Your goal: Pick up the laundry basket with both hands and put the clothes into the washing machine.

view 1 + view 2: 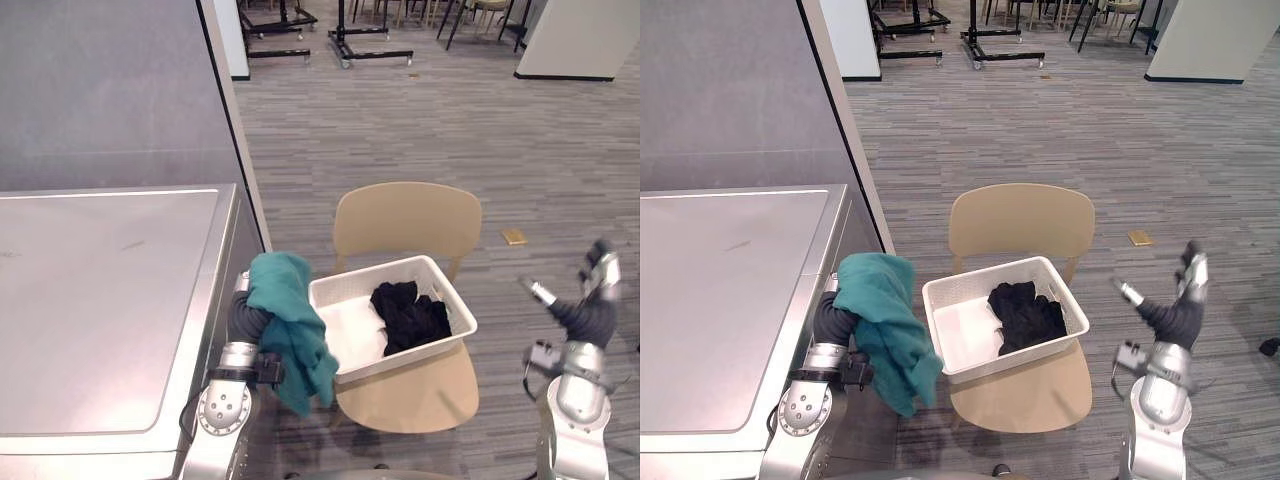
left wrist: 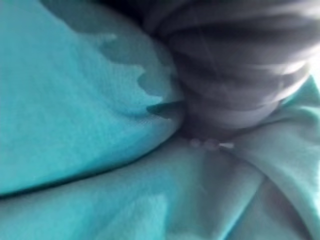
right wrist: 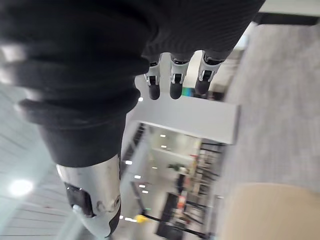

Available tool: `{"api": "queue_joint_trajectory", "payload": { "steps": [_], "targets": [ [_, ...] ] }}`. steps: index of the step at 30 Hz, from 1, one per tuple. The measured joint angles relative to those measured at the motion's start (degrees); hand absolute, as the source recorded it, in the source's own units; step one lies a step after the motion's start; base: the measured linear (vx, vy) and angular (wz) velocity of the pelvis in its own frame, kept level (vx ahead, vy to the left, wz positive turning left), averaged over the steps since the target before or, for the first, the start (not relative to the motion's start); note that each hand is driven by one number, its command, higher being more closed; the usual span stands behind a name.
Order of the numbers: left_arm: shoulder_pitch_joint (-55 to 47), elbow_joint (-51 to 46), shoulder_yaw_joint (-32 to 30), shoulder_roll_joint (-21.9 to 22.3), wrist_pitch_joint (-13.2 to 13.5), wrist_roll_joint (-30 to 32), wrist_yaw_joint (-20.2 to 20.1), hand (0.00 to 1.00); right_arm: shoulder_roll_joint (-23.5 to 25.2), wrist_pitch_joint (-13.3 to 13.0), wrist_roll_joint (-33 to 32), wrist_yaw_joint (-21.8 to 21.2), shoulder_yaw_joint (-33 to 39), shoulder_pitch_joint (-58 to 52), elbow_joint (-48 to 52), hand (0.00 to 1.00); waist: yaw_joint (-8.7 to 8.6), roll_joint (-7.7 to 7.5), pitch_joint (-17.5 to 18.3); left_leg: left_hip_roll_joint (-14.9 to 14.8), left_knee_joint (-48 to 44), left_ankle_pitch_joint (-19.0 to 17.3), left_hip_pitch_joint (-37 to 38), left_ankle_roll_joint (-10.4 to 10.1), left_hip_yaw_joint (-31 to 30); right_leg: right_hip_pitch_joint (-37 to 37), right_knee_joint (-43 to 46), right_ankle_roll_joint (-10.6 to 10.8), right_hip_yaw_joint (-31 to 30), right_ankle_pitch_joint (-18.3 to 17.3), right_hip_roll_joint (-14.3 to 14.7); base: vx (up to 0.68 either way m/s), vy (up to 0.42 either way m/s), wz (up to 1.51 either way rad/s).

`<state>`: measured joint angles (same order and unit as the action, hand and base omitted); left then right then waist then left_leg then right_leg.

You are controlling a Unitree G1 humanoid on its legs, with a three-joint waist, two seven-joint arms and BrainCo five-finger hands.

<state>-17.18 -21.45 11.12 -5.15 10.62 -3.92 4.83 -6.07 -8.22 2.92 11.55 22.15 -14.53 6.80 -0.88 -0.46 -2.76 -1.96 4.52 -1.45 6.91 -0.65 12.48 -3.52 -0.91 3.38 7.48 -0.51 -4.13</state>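
Note:
A white laundry basket [image 1: 456, 296] stands on the seat of a beige chair [image 1: 405, 220]. Inside it lie black clothes [image 1: 410, 315]. A teal garment [image 1: 290, 320] hangs over my left hand [image 2: 235, 75], between the basket's left end and the washing machine [image 1: 100, 300]. The cloth covers the fingers of that hand. My right hand [image 1: 598, 275] is raised well to the right of the basket, apart from it, its fingers straight and its thumb spread with nothing held.
The washing machine's silver top is closed and flat at the left, with a grey partition wall [image 1: 100, 90] behind it. A small yellow object [image 1: 514, 236] lies on the floor right of the chair. Black wheeled stands [image 1: 370, 45] stand far back.

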Motion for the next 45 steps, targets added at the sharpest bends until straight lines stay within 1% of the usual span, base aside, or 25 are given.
{"api": "queue_joint_trajectory", "payload": {
  "steps": [2,7,11,15,19,21,24,25,26,28,29,30,31,32,33,34,35,36,37,38,39,40,42,44,45],
  "targets": [
    [-1.27,0.00,0.00,0.40,-0.02,-0.62,-1.11,1.00,1.61,1.08,0.08,-0.77,0.17,-1.87,-7.89,0.00,-0.02,0.10,-0.01,-0.05,-1.03,-0.60,-0.50,-0.01,0.02,0.05,-0.03,0.01,-0.05,0.00,-0.07,0.00,0.000,0.00],
    [-2.02,1.90,0.30,0.40,-0.19,-2.60,-2.95,1.00,2.28,2.32,-0.12,-1.70,2.37,-1.68,-25.04,0.00,0.01,0.27,-0.04,-0.01,-1.52,-0.68,-1.39,0.07,0.00,0.71,0.05,0.05,-0.05,0.03,-0.18,0.00,0.000,0.00],
    [-2.85,7.72,0.76,-0.75,-0.88,-3.24,-4.69,1.00,2.87,3.05,-2.52,-1.80,2.51,-1.43,-36.61,0.00,-0.13,1.36,0.19,-0.01,-1.55,-0.68,-1.33,0.07,-0.05,0.72,0.23,0.05,0.02,0.03,-0.20,-0.01,-0.005,0.00],
    [-4.17,10.56,2.33,-1.54,-1.43,-3.23,-4.91,1.00,3.34,3.28,-4.70,-2.17,0.68,-1.55,-40.68,0.00,-0.28,1.74,0.31,-0.04,-1.57,-0.67,-1.29,0.07,-0.05,0.86,0.53,0.05,-0.01,0.03,-0.19,-0.03,-0.010,-0.01],
    [-4.52,13.02,2.31,-2.22,-1.67,-3.20,-4.87,1.00,3.29,3.36,-4.64,-3.38,-3.99,-0.33,-43.76,0.00,0.19,1.50,0.17,-0.04,-1.99,-0.68,-1.89,0.08,0.36,2.12,0.99,0.05,-0.70,0.03,-0.24,-0.06,-0.007,-0.06],
    [-4.49,13.03,2.28,-2.75,-1.68,-3.21,-4.82,1.00,3.31,3.45,-4.52,-3.99,-5.66,0.89,-44.50,0.00,0.24,0.96,-0.24,-0.09,-3.11,-0.86,-3.50,0.15,0.50,3.37,1.82,0.09,-0.98,0.06,-0.35,-0.04,-0.001,-0.04],
    [-2.70,13.03,2.40,-3.01,-1.70,-3.17,-4.74,1.00,3.30,3.70,-4.23,-4.01,-7.98,4.21,-46.15,0.00,0.58,0.47,-2.50,-1.41,-10.99,-3.81,-9.38,0.21,0.24,7.16,6.41,0.29,-1.46,-0.09,-0.24,-0.10,-0.006,0.06],
    [-1.68,13.05,2.66,-3.07,-1.72,-3.09,-4.47,1.00,3.24,3.69,-3.69,-3.94,-8.84,4.84,-46.17,0.00,0.47,0.75,-3.50,-2.01,-13.67,-4.67,-11.91,0.43,-1.45,8.71,9.07,0.80,-2.74,-0.47,0.06,-0.15,0.009,0.47],
    [-0.99,13.05,2.95,-3.18,-1.72,-3.09,-4.34,1.00,3.25,3.69,-3.36,-3.90,-9.13,4.87,-46.29,0.00,0.22,0.61,-3.82,-2.07,-14.47,-4.68,-12.92,0.48,-2.57,9.34,10.27,1.37,-3.69,-0.89,0.04,-0.09,0.043,0.99],
    [2.16,13.31,4.73,-3.77,-1.69,-3.09,-3.39,1.00,3.24,3.75,-2.94,-3.71,-11.01,3.98,-47.36,0.00,-0.07,-0.42,-4.74,-1.46,-16.16,-4.34,-15.47,0.64,-7.36,10.06,16.11,1.37,-6.05,-5.28,-0.97,-0.01,0.021,1.41],
    [3.35,13.58,5.33,-4.09,-1.58,-3.10,-3.28,1.00,3.30,3.80,-2.91,-3.73,-12.17,3.41,-48.42,0.00,-0.01,-1.08,-4.57,-0.84,-17.94,-4.03,-17.40,0.49,-10.89,10.01,20.43,2.32,-6.67,-8.35,-1.74,0.00,-0.089,1.35],
    [3.79,13.94,5.39,-4.08,-1.50,-3.11,-3.14,1.00,3.28,3.89,-2.91,-3.70,-12.69,3.37,-48.72,0.00,0.02,-1.32,-4.45,-0.77,-18.84,-3.90,-18.36,0.34,-12.08,9.97,22.66,2.80,-7.10,-9.56,-2.06,0.00,-0.159,1.45],
    [4.57,14.67,5.51,-4.06,-1.43,-3.13,-2.27,1.00,3.34,3.91,-2.92,-3.73,-13.26,3.26,-48.66,0.00,0.33,-1.34,-4.41,-0.56,-20.75,-3.57,-20.30,-0.19,-15.17,9.66,26.62,3.48,-8.85,-11.34,-2.24,0.01,-0.226,1.21],
    [5.03,15.29,5.75,-4.08,-1.39,-3.13,-1.58,1.00,3.35,3.87,-2.93,-3.65,-13.50,4.28,-48.52,0.00,1.02,-1.55,-4.29,-0.44,-22.18,-2.82,-22.45,-1.29,-17.33,9.24,28.55,3.05,-11.52,-12.30,-2.26,-0.02,-0.218,1.07],
    [5.09,15.42,5.98,-4.07,-1.40,-3.13,-1.13,1.00,3.26,3.79,-2.93,-3.46,-13.60,4.93,-48.37,0.00,1.69,-1.67,-4.36,-0.50,-22.92,-2.58,-23.55,-1.64,-17.90,8.85,28.29,3.38,-13.25,-13.08,-2.07,-0.09,-0.260,0.79],
    [4.86,15.46,6.39,-4.02,-1.40,-3.10,-0.35,1.00,3.19,3.78,-2.92,-2.71,-13.79,6.75,-48.42,0.00,2.43,-2.04,-4.53,-0.54,-23.77,-1.81,-25.38,-2.79,-18.96,7.54,25.31,2.99,-16.13,-15.56,-0.90,-0.19,-0.301,0.53],
    [4.53,15.49,7.34,-3.95,-1.42,-3.12,0.64,1.00,3.01,3.78,-2.95,-1.84,-14.20,8.47,-48.35,0.00,3.70,-2.13,-4.67,-0.97,-23.45,-0.57,-26.46,-4.23,-20.05,6.72,22.91,1.78,-16.77,-18.01,0.32,-0.21,-0.311,0.45],
    [4.51,15.50,7.84,-3.89,-1.42,-3.12,0.75,1.00,2.98,3.77,-2.95,-1.63,-14.36,9.11,-48.02,0.00,4.20,-2.08,-4.73,-1.24,-23.00,0.46,-26.81,-4.68,-20.46,6.61,22.36,0.96,-16.61,-19.25,0.81,-0.24,-0.322,0.60],
    [4.77,15.55,9.48,-3.25,-1.44,-3.12,1.51,1.00,2.08,3.36,-3.00,-1.44,-14.87,10.15,-47.58,0.00,3.82,-0.35,-5.62,-2.59,-21.74,3.27,-27.36,-4.72,-22.22,6.58,22.48,-0.74,-13.99,-19.56,2.78,-0.30,-0.315,0.97],
    [4.76,15.54,9.98,-2.04,-1.42,-3.12,1.68,1.00,0.98,3.06,-2.99,-1.33,-15.44,10.28,-47.69,0.00,3.15,1.09,-6.22,-4.04,-18.10,7.56,-26.92,-4.81,-22.57,6.78,22.70,-2.23,-11.08,-18.70,4.41,-0.33,-0.297,1.09],
    [4.73,15.53,10.17,-1.67,-1.38,-3.14,1.67,1.00,0.62,3.01,-2.97,-1.24,-15.37,10.30,-47.98,0.00,3.24,1.25,-6.48,-4.80,-14.54,10.10,-25.83,-4.98,-22.18,6.88,22.45,-3.36,-9.53,-18.02,4.77,-0.35,-0.251,1.11],
    [4.66,15.57,10.87,-1.03,-1.34,-3.16,1.68,1.00,0.45,3.07,-2.97,-0.80,-15.19,10.69,-48.55,0.00,3.15,1.27,-6.76,-5.56,-12.58,9.71,-24.91,-4.91,-19.01,7.12,21.74,-5.13,-6.06,-16.94,5.13,-0.36,-0.273,1.12],
    [4.84,15.41,11.71,-0.80,-1.25,-3.19,1.31,1.00,0.08,3.08,-2.97,0.09,-14.42,10.58,-48.56,0.00,1.55,0.63,-6.71,-4.13,-17.03,8.30,-25.20,-4.10,-15.69,9.04,21.78,-6.24,-2.16,-15.69,3.67,-0.32,-0.248,1.13],
    [4.93,15.45,11.88,-0.83,-1.27,-3.21,0.87,1.00,0.09,3.08,-3.00,0.11,-14.33,10.54,-48.45,0.00,1.52,0.12,-6.85,-4.15,-25.74,2.72,-25.49,-2.30,-11.56,11.07,19.97,-6.75,0.25,-12.55,2.04,-0.24,-0.105,0.73],
    [4.88,15.48,11.93,-0.86,-1.29,-3.20,0.61,1.00,0.06,3.07,-3.00,0.12,-14.32,10.28,-48.44,0.00,1.46,0.18,-6.81,-4.51,-27.79,1.10,-25.06,-1.81,-10.81,11.04,18.96,-6.80,0.92,-11.64,1.84,-0.24,-0.034,0.57]
  ]
}}
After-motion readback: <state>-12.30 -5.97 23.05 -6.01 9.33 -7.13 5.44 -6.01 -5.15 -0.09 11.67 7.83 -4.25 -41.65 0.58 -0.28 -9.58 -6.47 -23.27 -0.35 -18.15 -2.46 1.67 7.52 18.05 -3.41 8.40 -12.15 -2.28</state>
